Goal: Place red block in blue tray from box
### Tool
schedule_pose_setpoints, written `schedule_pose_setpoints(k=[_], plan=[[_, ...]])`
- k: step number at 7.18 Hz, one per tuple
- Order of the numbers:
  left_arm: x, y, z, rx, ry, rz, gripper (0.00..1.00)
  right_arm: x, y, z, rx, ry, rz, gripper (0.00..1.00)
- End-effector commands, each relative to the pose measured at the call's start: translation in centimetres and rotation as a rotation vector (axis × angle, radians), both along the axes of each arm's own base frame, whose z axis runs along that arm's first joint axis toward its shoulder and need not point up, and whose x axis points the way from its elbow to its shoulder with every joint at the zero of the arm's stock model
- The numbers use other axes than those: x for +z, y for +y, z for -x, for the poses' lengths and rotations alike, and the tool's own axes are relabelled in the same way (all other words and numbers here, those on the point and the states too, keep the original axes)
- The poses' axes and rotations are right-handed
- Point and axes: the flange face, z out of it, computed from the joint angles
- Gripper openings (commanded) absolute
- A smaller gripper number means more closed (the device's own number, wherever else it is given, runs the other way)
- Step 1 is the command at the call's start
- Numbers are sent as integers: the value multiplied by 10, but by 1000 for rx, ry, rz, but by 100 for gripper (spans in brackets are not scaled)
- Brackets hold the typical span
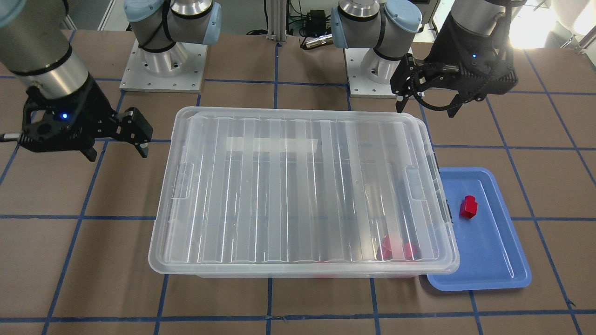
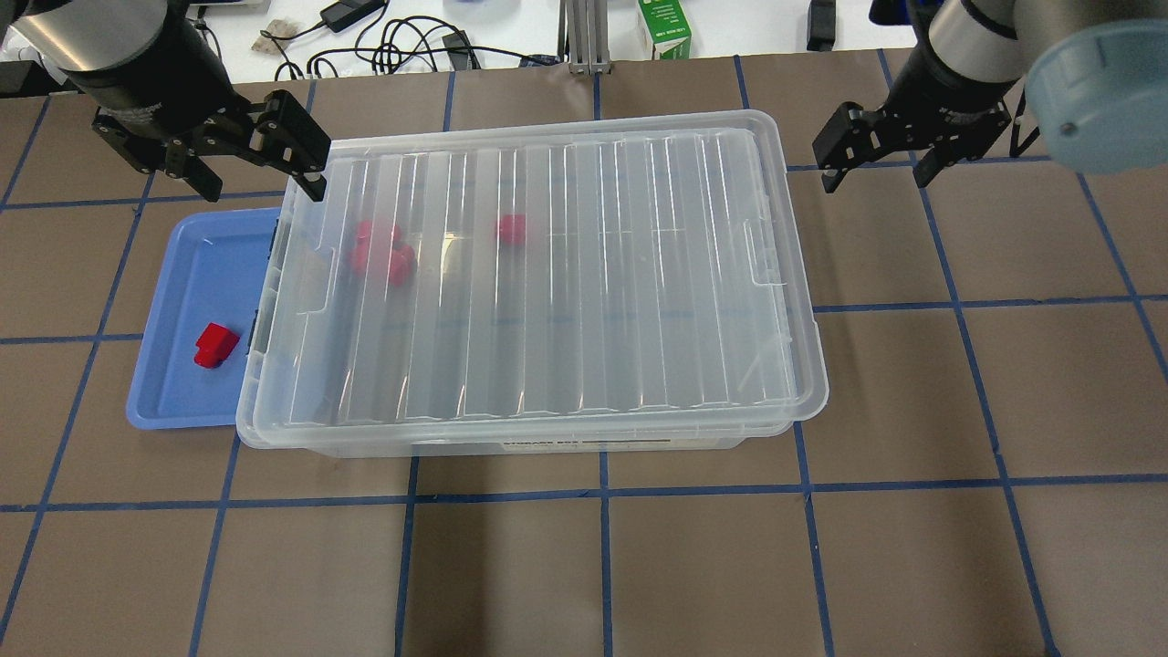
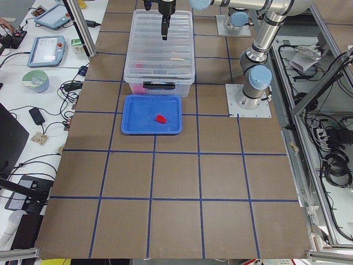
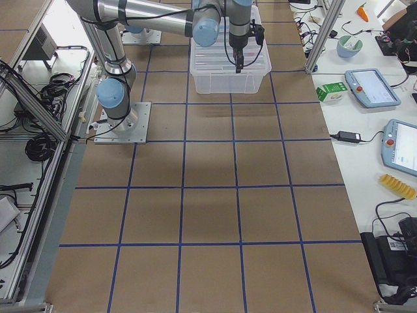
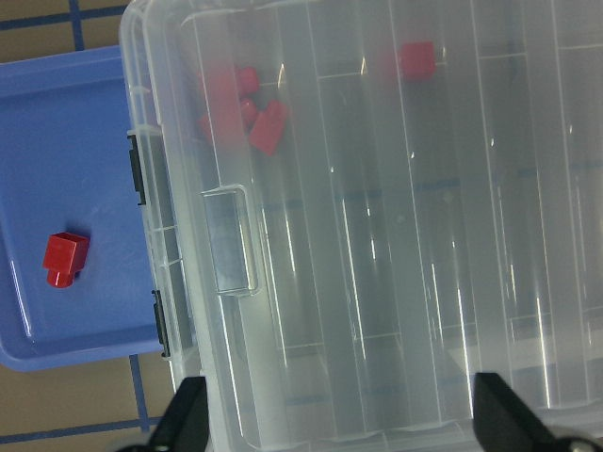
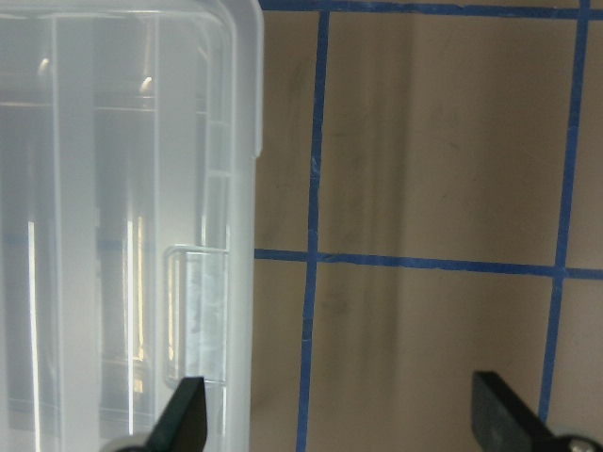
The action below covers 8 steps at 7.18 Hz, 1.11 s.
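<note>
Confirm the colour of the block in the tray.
The block is red, clearest in the left wrist view.

Both arms (image 1: 37, 42) are brushed silver tubes with pale blue caps (image 1: 212, 21) at the joints. Each rises from a square silver base plate (image 1: 139, 83) with small screws along its edges. A thin black cable (image 1: 164, 28) wraps the shoulder at eleven o'clock in the front-facing view. The left gripper (image 1: 426, 109) and right gripper (image 1: 117, 152) are black and open-framed, each with a small blue light (image 1: 64, 115). One right fingertip (image 1: 145, 150) looks pale, perhaps a pad.
</note>
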Motion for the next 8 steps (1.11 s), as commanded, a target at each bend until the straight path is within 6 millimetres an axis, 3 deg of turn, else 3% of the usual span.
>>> schedule_pose_setpoints(k=[1, 3, 8], plan=[[2, -3, -3, 23, -26, -16, 100, 49, 15, -50, 26, 54, 33, 100], [3, -4, -4, 24, -18, -13, 100, 50, 20, -59, 29, 43, 34, 100], [-4, -7, -4, 22, -21, -26, 100, 47, 17, -58, 30, 40, 36, 100]])
